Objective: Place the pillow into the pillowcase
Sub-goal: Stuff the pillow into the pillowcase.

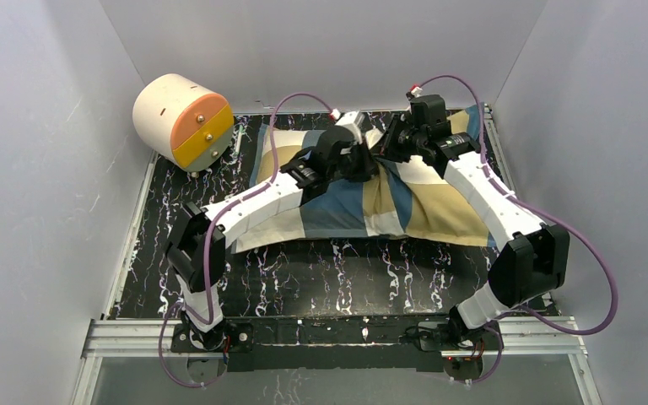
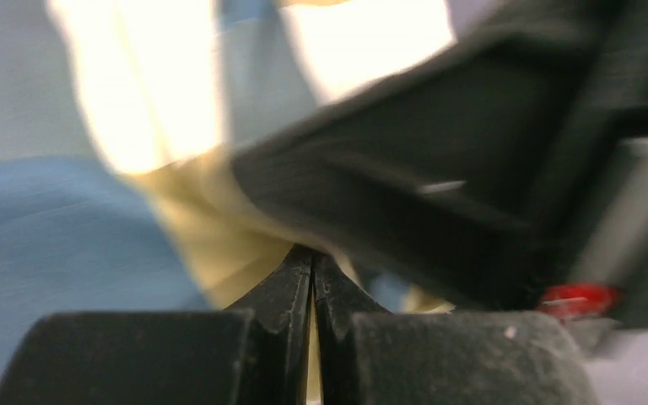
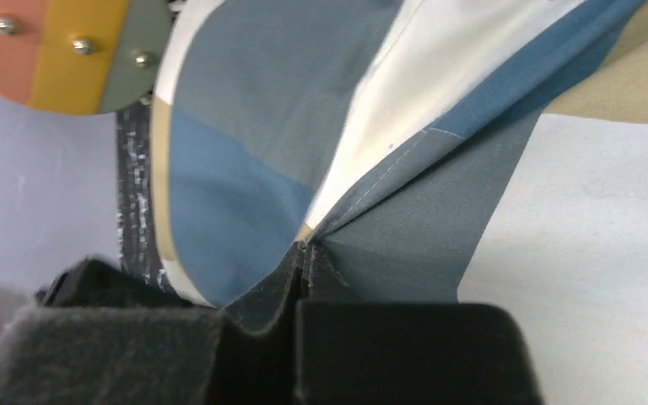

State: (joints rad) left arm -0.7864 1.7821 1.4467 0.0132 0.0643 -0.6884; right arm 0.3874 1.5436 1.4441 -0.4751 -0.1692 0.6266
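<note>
Nearest the lens, R gripper (image 3: pixel 304 253) is clamped tight on a seamed fold of the pillowcase (image 1: pixel 422 198); L gripper (image 2: pixel 313 268) likewise pinched together, w/ tan cloth of it at the tips; both meet over its far-middle part; pillowcase lies puffed on dark marbled table (image 1: pixel 304 270); cream-orange cylinder (image 1: pixel 181 120) sits at far-left corner.

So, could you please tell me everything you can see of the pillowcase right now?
The pillowcase is thin fabric in blue, tan, cream and grey blocks with stitched seams. It lies rumpled and puffed across the far half of the black marbled table. The left gripper and right gripper are each shut on a pinched fold toward its far middle, with creases running from the pinches.
</note>
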